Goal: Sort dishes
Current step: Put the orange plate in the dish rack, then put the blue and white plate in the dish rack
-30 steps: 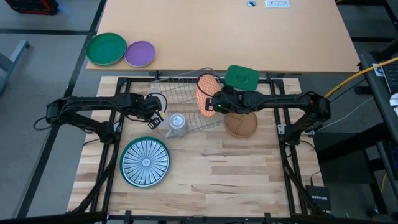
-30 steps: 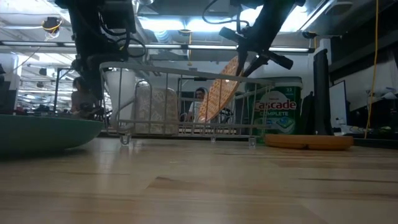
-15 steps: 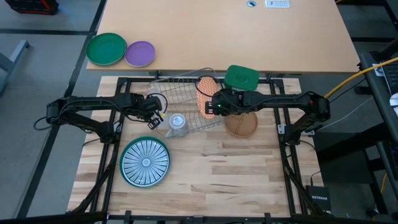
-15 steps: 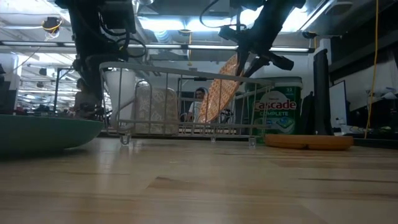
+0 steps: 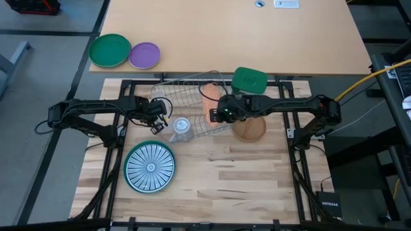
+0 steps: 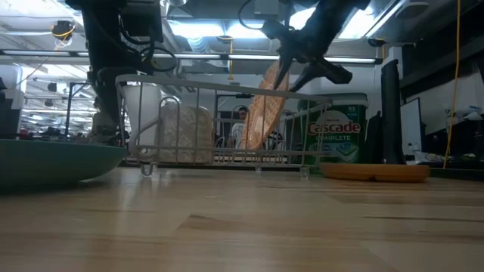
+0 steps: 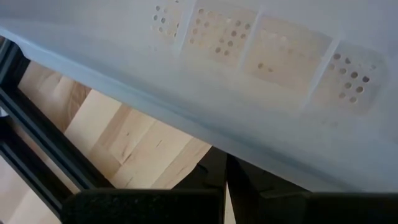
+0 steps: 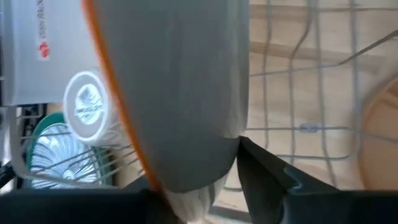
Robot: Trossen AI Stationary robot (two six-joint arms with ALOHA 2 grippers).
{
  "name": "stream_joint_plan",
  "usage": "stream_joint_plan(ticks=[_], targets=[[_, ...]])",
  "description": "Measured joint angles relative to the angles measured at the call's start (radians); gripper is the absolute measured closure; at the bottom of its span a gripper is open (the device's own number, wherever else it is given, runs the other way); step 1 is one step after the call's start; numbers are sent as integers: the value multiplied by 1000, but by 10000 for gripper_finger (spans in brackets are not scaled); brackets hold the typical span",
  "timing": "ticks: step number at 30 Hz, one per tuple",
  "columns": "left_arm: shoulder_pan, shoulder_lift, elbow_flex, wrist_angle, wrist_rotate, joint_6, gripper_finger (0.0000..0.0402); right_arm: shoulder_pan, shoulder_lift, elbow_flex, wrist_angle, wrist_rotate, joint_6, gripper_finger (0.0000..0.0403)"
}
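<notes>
The orange speckled plate point(image 5: 210, 98) stands on edge in the wire dish rack point(image 5: 186, 106), leaning against the wires, which looks like the way a rack is meant to keep a flat round dish: upright, propped between thin metal bars. The right gripper point(image 5: 218, 113) sits at the plate's rim; in the right wrist view its dark fingers point(image 8: 264, 174) flank the plate's grey underside, but whether they clamp it or have let go cannot be told. The left gripper point(image 5: 160, 122) is clenched at the rack's near-left edge, seemingly to steady the light frame, though whether it actually pinches a wire is not visible. The teal-and-white radial-striped plate point(image 5: 149, 167) lies flat on the wooden table point(image 5: 244, 173), its ribbed pattern spreading out from the centre. The brown plate point(image 5: 250, 130) rests flat just beside the rack, partly under the right arm, smooth and matte. A green lidded canister point(image 5: 249, 79) stands behind the rack, and on the farther table a bright-green plate point(image 5: 109, 50) and a purple plate point(image 5: 144, 55) sit edge to edge, plain and glossy
</notes>
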State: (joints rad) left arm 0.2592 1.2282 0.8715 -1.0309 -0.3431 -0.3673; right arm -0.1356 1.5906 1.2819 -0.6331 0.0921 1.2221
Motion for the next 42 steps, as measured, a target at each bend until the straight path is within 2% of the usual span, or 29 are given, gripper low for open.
stream_joint_plan(ticks=[4,14,29,34,42], targets=[[0,0,0,-1,0,2,400,0,-1,1,27,7,0,264],[0,0,0,-4,0,1,400,-2,-1,1,45,49,-3,262],[0,-16,0,-9,0,30,400,-33,-1,1,37,29,-309,262],[0,-75,0,-39,0,12,400,-50,-1,1,37,20,-397,262],[0,-211,0,-222,14,-103,400,-48,-1,1,38,-32,-529,262]])
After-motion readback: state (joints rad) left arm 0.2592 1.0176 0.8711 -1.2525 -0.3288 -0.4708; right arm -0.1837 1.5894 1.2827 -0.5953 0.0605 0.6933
